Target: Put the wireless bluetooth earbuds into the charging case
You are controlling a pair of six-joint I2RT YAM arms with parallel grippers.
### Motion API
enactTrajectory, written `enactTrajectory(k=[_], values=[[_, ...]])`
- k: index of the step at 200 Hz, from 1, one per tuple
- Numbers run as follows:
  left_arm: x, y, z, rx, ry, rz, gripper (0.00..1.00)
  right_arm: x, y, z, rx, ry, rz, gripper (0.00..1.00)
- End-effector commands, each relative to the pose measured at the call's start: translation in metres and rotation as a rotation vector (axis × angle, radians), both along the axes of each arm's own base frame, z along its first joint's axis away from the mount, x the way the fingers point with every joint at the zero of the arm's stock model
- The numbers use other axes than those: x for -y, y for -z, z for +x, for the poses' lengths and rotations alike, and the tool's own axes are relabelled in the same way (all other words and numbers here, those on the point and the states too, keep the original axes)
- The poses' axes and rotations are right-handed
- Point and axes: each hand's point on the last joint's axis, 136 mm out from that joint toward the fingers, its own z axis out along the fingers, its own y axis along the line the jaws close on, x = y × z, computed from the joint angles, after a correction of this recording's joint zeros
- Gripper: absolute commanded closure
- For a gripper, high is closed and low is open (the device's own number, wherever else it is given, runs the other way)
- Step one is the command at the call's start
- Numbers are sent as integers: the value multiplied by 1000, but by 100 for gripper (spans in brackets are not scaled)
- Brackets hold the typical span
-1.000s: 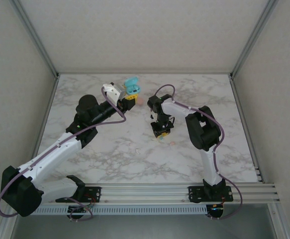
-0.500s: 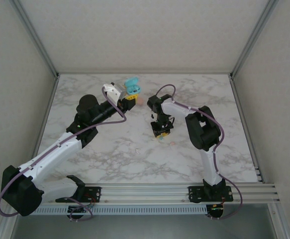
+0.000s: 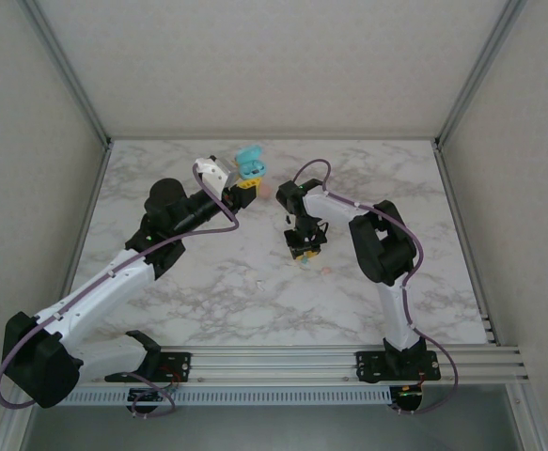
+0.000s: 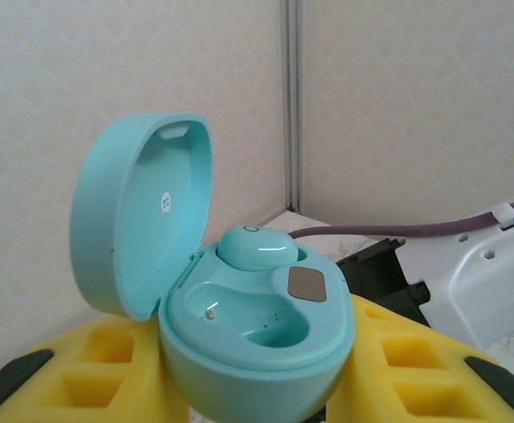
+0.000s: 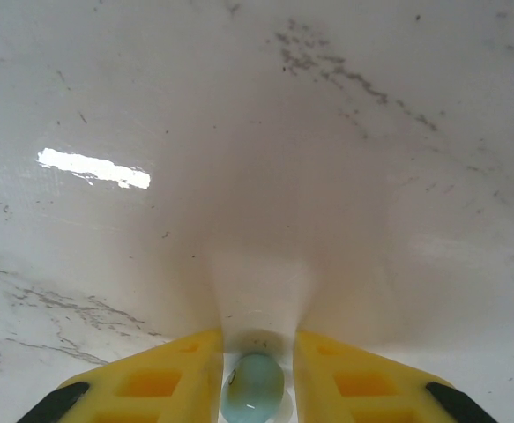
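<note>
The small teal rounded plastic earbud [image 5: 252, 395] sits at the bottom centre of the right wrist view. It is pinched between the yellow padded fingers of the right end effector [image 5: 257, 348], which is clenched on it just above the pale marble bench [image 5: 327, 132]. By its look the bud is very light, hard, glossy and rounded, so it would likely squirt out of a careless pinch. A gentle hold across its broadest sides, as here, seems best, and a hard squeeze is not called for.

In the overhead view that end effector [image 3: 304, 248] hangs at mid-frame, well apart from the open teal clamshell charging case [image 3: 248, 164] towards the upper left. The left end effector [image 4: 257, 388] is clenched around the lower body of that case [image 4: 323, 330], whose lid [image 4: 142, 229] is tipped back to the upper left. A second teal earbud [image 4: 257, 248] fills the far socket, and the near socket [image 4: 239, 313] is empty. A pale pink earbud [image 3: 325, 271] lies on the bench just to the lower right of the right end effector.
</note>
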Motion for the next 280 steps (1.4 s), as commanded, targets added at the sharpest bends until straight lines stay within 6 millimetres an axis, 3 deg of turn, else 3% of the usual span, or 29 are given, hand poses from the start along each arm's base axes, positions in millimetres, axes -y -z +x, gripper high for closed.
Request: enactTrajectory(k=[1,39,82,134,280], values=[[2,-7,-2,17,12,-10,76,-1,-4,-14,-36,9,-14,71],[3,-6,-1,15,15,-12,76,-3,-12,-9,-2,17,0,69],[3,-6,-1,15,16,-12,76,2,-8,-10,-4,23,-23,68],[5,-5,1,12,19,-12,76,-1,-23,-2,63,32,4,68],[6,-4,2,7,22,-9,76,5,5,-10,8,37,-42,72]])
